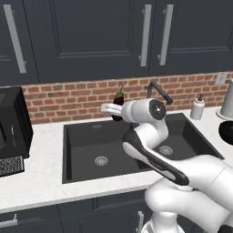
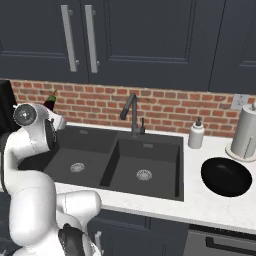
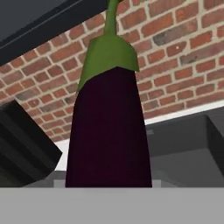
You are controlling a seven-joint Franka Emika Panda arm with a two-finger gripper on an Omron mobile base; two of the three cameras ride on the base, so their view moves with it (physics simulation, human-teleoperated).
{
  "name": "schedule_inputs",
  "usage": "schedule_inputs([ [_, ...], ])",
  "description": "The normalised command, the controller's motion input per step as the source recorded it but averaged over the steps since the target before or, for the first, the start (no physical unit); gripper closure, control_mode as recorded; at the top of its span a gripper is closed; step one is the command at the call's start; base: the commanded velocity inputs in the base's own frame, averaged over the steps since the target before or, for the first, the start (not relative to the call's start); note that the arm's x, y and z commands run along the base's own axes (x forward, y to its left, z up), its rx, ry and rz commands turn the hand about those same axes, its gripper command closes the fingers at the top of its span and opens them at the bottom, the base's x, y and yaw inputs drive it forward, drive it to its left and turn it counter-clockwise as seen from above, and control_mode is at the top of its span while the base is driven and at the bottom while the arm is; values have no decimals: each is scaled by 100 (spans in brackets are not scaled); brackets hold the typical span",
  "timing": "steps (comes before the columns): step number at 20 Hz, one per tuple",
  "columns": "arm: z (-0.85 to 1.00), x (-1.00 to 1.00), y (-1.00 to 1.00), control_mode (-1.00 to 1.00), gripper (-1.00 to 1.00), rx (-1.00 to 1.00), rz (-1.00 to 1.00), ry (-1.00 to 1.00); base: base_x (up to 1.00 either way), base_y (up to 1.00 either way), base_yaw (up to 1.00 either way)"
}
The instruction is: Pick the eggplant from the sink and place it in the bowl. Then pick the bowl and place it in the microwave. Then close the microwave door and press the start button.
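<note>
Black boxy appliance (image 1: 11,132), far left on the counter: clear of the route. Gripper (image 1: 117,110), raised above the sink (image 1: 86,150) before the brick wall: closed on the eggplant (image 1: 119,98), held upright, green cap up, as the hand view confirms. Step judged: carry to the bowl (image 2: 226,176), right of the sink on the counter. Advice: stay high, travel rightward, lower over the bowl centre. Obstacles: tap (image 2: 131,112), soap bottle (image 2: 196,134), paper roll (image 2: 246,131).

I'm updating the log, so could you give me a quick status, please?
Gripper shut on eggplant, lifted above sink. Bowl on counter, right of sink. Tap stands along the way.
</note>
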Motion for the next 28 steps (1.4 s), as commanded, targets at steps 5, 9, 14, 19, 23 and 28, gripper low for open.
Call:
schedule_inputs([
  [5,41,-57,-67,-100,100,-3,-11,0,0,0,0],
  [9,23,-55,-81,-100,100,-3,-9,0,0,0,0],
  [14,8,-27,-86,-100,100,-5,-2,9,0,0,0],
  [19,4,-11,-90,-100,100,-8,-2,21,0,0,0],
  [23,10,-15,-93,-100,100,-11,-6,27,0,0,0],
  [28,5,-23,-95,-100,100,-10,-9,28,0,0,0],
])
